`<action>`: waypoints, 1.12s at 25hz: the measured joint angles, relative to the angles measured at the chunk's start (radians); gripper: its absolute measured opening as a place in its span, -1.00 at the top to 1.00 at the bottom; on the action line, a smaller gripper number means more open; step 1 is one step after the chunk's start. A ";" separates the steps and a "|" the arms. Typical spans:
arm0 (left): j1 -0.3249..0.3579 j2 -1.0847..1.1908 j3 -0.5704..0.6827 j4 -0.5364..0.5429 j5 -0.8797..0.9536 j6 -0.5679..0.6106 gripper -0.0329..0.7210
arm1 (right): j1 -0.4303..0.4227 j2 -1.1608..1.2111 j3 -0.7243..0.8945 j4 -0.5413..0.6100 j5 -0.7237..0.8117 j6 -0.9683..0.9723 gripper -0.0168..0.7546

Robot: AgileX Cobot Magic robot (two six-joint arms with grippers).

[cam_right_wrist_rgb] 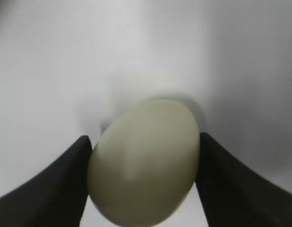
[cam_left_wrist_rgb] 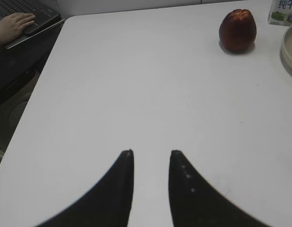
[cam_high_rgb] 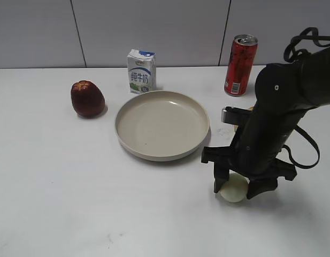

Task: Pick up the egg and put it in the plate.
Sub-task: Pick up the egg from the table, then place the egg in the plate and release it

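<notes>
The pale cream egg point(cam_high_rgb: 232, 188) lies at table level, right of and in front of the beige plate point(cam_high_rgb: 162, 124). My right gripper point(cam_high_rgb: 237, 190) points straight down over the egg. In the right wrist view both black fingers point(cam_right_wrist_rgb: 144, 137) touch the sides of the egg point(cam_right_wrist_rgb: 143, 161), so the gripper is shut on it. I cannot tell whether the egg still touches the table. The plate is bare, and its rim shows at the right edge of the left wrist view point(cam_left_wrist_rgb: 290, 47). My left gripper point(cam_left_wrist_rgb: 150, 152) is open and empty over bare table, out of the exterior view.
A dark red apple point(cam_high_rgb: 87, 99) stands left of the plate, a milk carton point(cam_high_rgb: 141, 71) behind it, and a red can point(cam_high_rgb: 240, 58) at the back right. A person's hand on a laptop point(cam_left_wrist_rgb: 22, 23) is beyond the table's left edge.
</notes>
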 joint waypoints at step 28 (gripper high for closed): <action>0.000 0.000 0.000 0.000 0.000 0.000 0.39 | 0.034 0.291 -0.767 -0.001 0.247 -0.258 -0.28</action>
